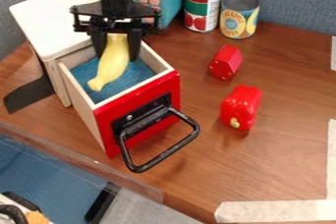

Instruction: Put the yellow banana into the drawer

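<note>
Tape lies well out in front of your gripper, which pinches the banana beneath it, inside the open drawer: carry looks done, release left.

The light is bright and quite even; the white box top at upper left looks the palest; a small shine lies on the red toy pepper, right of centre; under it the shadow is soft; inside the drawer, some shade is seen.
</note>
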Robot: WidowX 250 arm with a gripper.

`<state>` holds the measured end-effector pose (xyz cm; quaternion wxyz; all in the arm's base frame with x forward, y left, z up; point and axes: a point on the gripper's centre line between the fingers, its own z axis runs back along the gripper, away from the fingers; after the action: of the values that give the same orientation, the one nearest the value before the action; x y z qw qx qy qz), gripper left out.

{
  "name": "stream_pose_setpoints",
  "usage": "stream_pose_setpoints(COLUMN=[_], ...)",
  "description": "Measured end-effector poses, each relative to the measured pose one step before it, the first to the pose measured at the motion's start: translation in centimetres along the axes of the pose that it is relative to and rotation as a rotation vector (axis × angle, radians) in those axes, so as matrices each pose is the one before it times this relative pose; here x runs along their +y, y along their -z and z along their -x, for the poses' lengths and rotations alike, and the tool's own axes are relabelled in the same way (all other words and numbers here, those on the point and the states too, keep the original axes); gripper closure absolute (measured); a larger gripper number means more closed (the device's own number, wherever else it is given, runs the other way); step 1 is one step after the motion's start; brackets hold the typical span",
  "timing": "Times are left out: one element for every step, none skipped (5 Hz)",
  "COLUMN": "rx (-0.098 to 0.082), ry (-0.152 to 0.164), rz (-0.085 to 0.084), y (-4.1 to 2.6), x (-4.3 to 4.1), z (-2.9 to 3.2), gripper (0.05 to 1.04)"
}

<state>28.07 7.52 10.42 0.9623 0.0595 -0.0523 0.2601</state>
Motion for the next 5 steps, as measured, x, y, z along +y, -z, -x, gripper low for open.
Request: stream_pose_setpoints(rx=[0.0190, 0.0041, -0.0011, -0.0389, -0.0336], ry=[0.0180, 0.0229, 0.0610, 0.1255, 0.0865], rz=[-0.0052, -0.0101, -0.0068, -0.0085, -0.0083], y=[0.737, -0.006, -0.391, -1.128, -0.955], x=[0.229, 0.120, -0.749, -1.379, -2.098], z=[0.082, 0.077, 0.364, 0.242, 0.192], gripper=[0.173, 0.070, 0.074, 0.081, 0.082])
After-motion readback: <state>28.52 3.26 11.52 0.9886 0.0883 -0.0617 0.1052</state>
